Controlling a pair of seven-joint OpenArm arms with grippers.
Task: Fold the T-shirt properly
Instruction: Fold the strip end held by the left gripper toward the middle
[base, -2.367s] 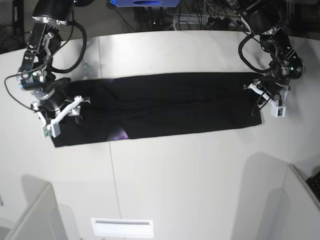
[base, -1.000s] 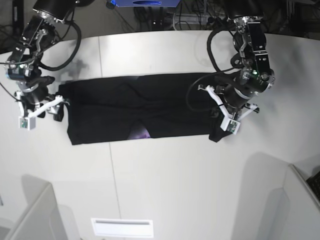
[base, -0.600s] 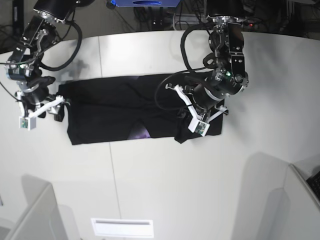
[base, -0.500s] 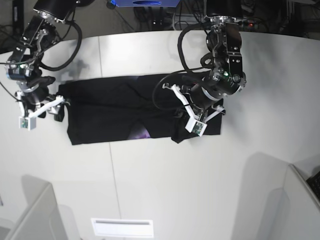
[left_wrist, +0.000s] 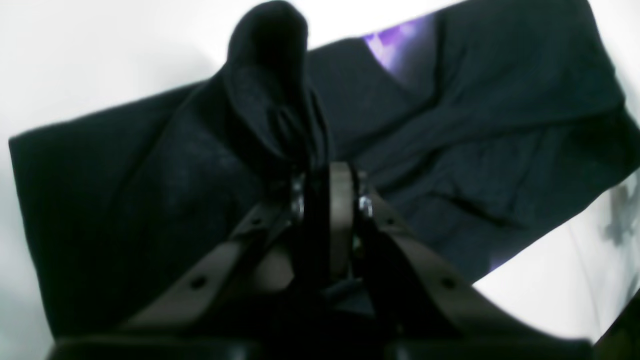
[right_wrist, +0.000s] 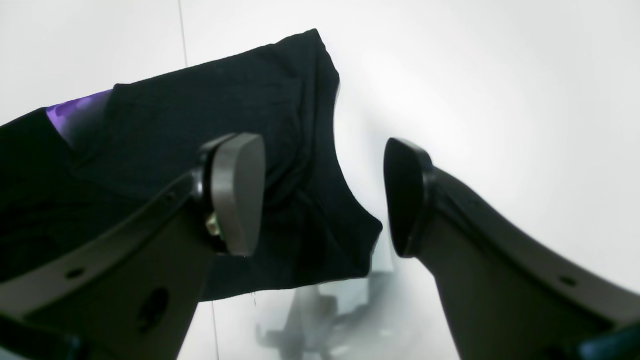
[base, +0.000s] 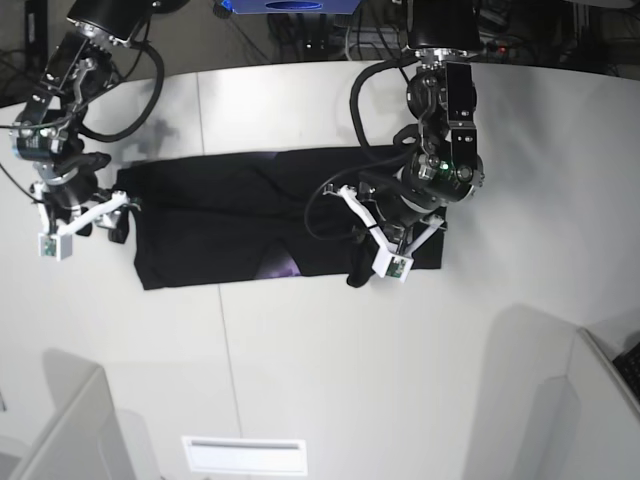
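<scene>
One shirt (base: 230, 215) lies across the middle of your white table (base: 330, 360) as a long black band, with the end at your left claw lifted and doubled back over the rest. You can see a small purple patch of print at the near edge in the base view, and again in both wrist views. Your left claw (left_wrist: 327, 192) is clamped on a bunched ridge of black cloth; in the left wrist view the jaws stand pressed together with the fabric rising in a hump just above them, and the shirt (left_wrist: 475, 150) spreads flat below and to the right. In the base view that left claw (base: 385, 255) sits over the band, near its near edge, with the folded end of the cloth under the arm. Your right claw (right_wrist: 322, 197) has its jaws spread wide, nothing between them; the right wrist view shows one pad over the black cloth (right_wrist: 210, 130) and the other over bare table (right_wrist: 500, 90). In the base view the right claw (base: 85, 215) hangs at the other end of the shirt, just beside its edge; you cannot tell there whether it touches the cloth.
</scene>
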